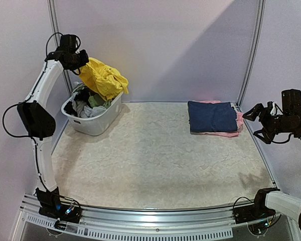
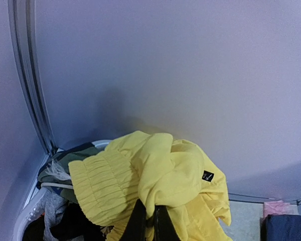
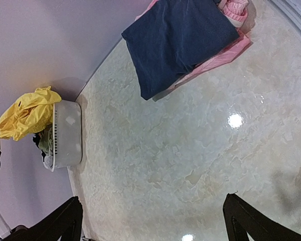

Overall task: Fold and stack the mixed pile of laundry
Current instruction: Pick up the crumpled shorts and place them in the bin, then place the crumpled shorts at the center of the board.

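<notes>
Surface: a pale marbled table (image 1: 155,155), closed in behind by plain lilac wall panels (image 1: 165,45)
Landmark: the white tub (image 1: 98,123) stands on the table's far left corner, close to the wall
Mixed laundry pile (image 1: 88,103): heaped inside the white tub, with grey, black and green pieces showing above its rim
Yellow garment (image 1: 104,78): lifted above the white tub's far side and bunched, a gathered ribbed band and a small black label showing in the left wrist view; its lowest folds hang level with the tub's rim, and I cannot tell whether they touch it
Left gripper (image 1: 83,60): raised over the white tub's far left side, fingers (image 2: 140,221) clenched together on the yellow garment, cloth spilling over both of them
Right gripper (image 1: 255,124): well to the right of the white tub, past the table's right edge, fingers spread wide with nothing between them
Navy piece (image 1: 212,116): folded flat, well to the right of the white tub along the same far edge, lying on the pink piece
Pink piece (image 1: 231,132): folded under the navy piece, its edges showing on the sides turned away from the white tub
</notes>
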`<action>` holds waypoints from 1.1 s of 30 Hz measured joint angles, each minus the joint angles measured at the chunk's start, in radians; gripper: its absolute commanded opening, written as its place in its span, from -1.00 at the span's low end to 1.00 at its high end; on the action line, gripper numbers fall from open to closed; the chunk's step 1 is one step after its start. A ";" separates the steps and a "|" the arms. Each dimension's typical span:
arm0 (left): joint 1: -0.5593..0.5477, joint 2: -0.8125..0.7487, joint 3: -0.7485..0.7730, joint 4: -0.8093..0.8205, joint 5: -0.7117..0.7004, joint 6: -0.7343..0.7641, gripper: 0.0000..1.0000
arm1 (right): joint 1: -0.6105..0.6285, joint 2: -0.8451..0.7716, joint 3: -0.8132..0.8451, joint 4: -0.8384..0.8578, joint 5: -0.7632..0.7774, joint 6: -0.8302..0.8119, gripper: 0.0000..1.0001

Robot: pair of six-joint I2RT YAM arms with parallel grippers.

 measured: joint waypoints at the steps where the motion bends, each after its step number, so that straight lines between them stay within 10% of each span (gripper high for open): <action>1: -0.007 -0.026 0.000 0.007 0.006 0.000 -1.00 | 0.000 0.006 0.000 0.011 -0.005 -0.003 0.97; 33: -0.595 -0.547 -0.389 -0.019 0.440 -0.027 -1.00 | 0.000 0.017 -0.039 0.285 -0.172 -0.142 0.98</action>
